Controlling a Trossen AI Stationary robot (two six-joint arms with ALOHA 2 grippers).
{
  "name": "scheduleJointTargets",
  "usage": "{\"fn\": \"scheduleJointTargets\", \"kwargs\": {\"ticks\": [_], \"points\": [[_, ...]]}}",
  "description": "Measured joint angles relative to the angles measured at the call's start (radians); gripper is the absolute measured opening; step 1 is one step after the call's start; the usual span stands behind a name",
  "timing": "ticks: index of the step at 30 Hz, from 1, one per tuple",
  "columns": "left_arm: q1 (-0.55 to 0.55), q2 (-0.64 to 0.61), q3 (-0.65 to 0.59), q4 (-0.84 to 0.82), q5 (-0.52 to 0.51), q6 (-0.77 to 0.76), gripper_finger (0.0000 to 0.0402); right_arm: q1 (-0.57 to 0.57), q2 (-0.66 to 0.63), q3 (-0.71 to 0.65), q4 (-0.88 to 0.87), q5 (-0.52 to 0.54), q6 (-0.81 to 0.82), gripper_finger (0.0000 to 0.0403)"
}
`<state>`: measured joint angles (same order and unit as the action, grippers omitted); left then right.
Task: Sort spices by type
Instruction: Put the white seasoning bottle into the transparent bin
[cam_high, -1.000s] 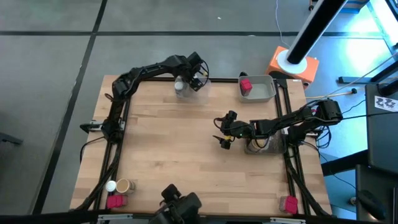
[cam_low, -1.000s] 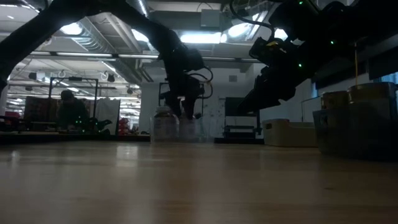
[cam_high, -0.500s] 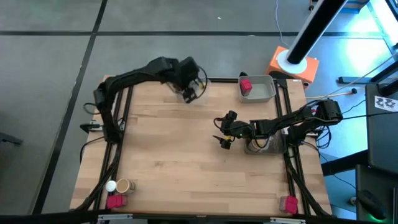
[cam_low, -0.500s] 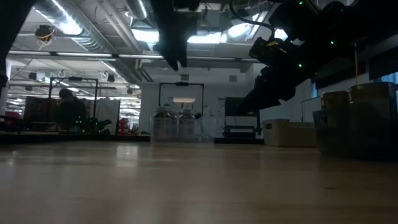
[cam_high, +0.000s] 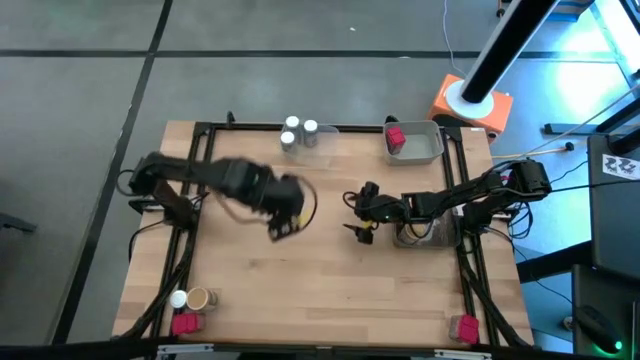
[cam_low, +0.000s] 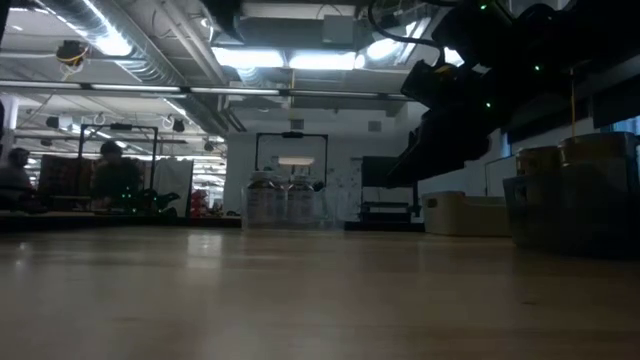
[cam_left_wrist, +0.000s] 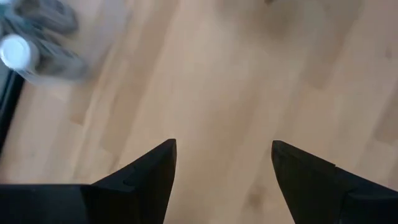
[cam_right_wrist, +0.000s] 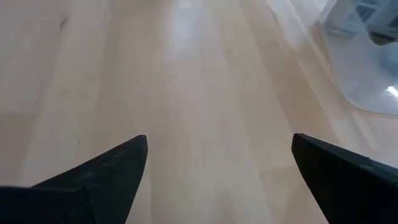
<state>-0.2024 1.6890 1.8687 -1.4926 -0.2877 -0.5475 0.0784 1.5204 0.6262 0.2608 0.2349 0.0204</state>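
Having left the three white-lidded jars (cam_high: 298, 135) at the counter's (cam_high: 320, 280) top edge, the left gripper (cam_high: 283, 222) now hovers mid-frame, fingers apart and empty, while the right gripper (cam_high: 358, 212) waits centre-right, fingers apart.

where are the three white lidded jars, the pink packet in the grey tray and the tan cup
white-lidded jars (cam_high: 299, 129), high view, on a white lid
pink packet (cam_high: 396, 136), high view, on its top face
tan cup (cam_high: 199, 298), high view, on its open top
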Motion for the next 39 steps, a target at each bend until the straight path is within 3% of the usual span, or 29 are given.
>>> {"fn": "scheduleJointTargets", "kwargs": {"ticks": [8,14,23,31,35,39], "points": [[-0.333,0.002,0.000,-0.026,-0.064,-0.265,0.0246,0.000,0.000,0.000,0.000,-0.013,0.000,0.0398],[-0.503,0.002,0.000,-0.051,-0.092,-0.447,0.0246,0.000,0.000,0.000,-0.001,-0.013,0.000,0.0398],[-0.596,0.002,-0.082,-0.022,-0.087,-0.603,0.0246,0.000,0.000,0.000,-0.002,-0.017,0.000,0.0398],[-0.657,0.002,-0.181,-0.021,0.096,-0.740,0.0246,0.000,0.000,0.000,-0.002,-0.019,0.000,0.0398],[-0.715,0.003,-0.225,-0.019,0.139,-0.821,0.0246,0.000,0.000,0.000,-0.002,-0.019,0.000,0.0398],[-0.779,0.003,-0.275,-0.023,0.173,-0.810,0.0246,0.000,0.000,0.000,-0.001,-0.019,0.008,0.0398]]}}
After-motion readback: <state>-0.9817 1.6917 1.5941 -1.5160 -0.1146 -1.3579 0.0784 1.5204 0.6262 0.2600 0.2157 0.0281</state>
